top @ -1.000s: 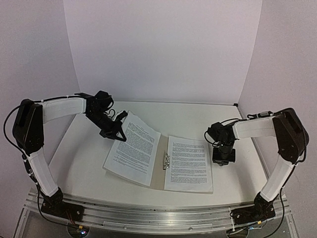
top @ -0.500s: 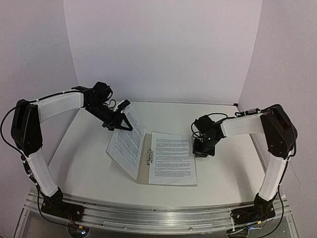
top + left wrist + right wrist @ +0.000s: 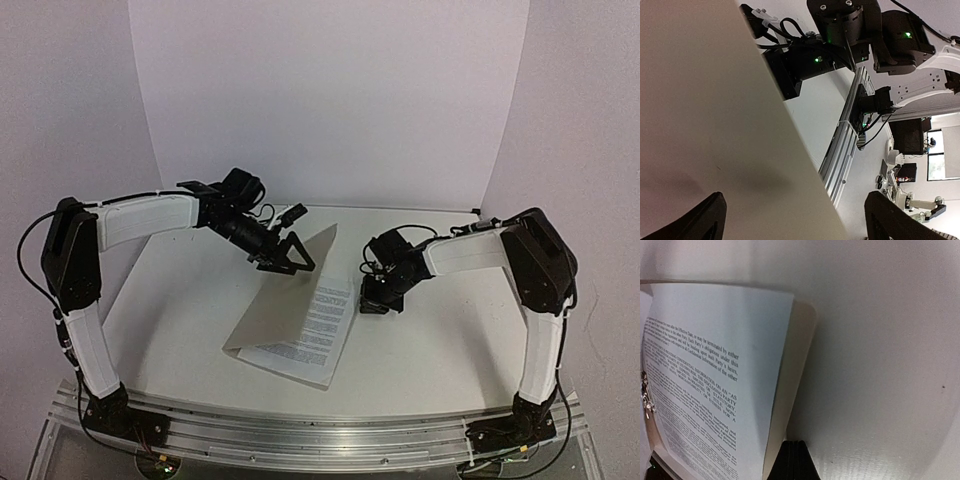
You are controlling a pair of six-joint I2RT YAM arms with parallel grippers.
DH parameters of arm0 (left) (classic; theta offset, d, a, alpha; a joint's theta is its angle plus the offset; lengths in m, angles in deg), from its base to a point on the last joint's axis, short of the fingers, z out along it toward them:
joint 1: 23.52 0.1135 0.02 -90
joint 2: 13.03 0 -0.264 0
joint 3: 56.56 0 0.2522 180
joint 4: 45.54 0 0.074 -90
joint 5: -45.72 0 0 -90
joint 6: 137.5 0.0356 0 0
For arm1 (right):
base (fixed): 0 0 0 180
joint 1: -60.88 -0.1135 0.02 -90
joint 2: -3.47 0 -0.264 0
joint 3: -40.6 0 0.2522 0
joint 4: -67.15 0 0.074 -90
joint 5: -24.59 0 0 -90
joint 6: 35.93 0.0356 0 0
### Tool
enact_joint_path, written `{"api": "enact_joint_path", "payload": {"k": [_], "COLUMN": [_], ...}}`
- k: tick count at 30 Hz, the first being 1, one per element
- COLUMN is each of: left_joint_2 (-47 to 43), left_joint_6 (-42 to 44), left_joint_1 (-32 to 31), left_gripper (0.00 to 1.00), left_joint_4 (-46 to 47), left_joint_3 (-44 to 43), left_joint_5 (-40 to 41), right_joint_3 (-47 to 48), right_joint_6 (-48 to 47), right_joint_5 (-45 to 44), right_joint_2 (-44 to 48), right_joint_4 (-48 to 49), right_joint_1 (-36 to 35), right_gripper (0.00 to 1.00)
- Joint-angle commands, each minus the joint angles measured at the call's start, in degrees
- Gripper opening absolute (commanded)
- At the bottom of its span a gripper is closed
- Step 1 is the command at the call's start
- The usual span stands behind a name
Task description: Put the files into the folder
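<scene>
STEP: closing the folder [image 3: 799, 340], files [image 3: 325, 318] inside, mid-counter [image 3: 180, 300] | COVER [image 3: 270, 315]: half-raised, leaning toward 3 o'clock | LEFT fingers [image 3: 890, 217]: wide, at cover's 12 o'clock edge, gripping nothing | RIGHT fingers [image 3: 794, 462]: pinched together, empty, beside folder's 2 o'clock edge | NEXT: likely pushing the cover flat.

file sheet [image 3: 715, 370], small black print, partly legible in the right wrist view:
- "the effective date, or may be terminated by either"
- "party's obligations under this"
- capitals: "information on an 'as"

remaining lines too blurred or small to read. top view: text blocks unreadable.
</scene>
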Motion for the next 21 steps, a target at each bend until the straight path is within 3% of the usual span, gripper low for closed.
{"api": "enact_joint_path", "payload": {"k": [1, 9, 13, 17, 21], "left_joint_2": [1.0, 1.0, 0.6, 0.9, -0.5], "left_joint_6": [0.8, 4.0, 4.8, 5.6, 8.4], "left_joint_1": [-1.2, -0.6, 4.2, 10.7, 14.1], "left_gripper": [0.99, 0.99, 0.96, 0.85, 0.63], "left_joint_4": [3.0, 0.1, -1.4, -4.4, -5.3], "left_joint_3": [-3.4, -5.7, -5.2, 0.0, 8.8], "left_joint_5": [-2.0, 1.7, 7.7, 16.8, 23.6], "right_joint_3": [0.0, 0.6, 1.2, 3.2, 4.1], "right_joint_6": [0.7, 1.9, 1.1, -0.7, -0.3], "right_joint_5": [1.6, -1.2, -7.7, -7.1, -5.3], "right_joint_2": [-3.9, -2.8, 0.9, 2.0, 0.0], "right_joint_4": [-3.3, -4.1, -8.0, -10.0, -10.1], "right_joint_1": [-1.0, -0.9, -0.7, -0.9, -2.3], "right_gripper": [0.0, 0.0, 0.0, 0.04, 0.07]}}
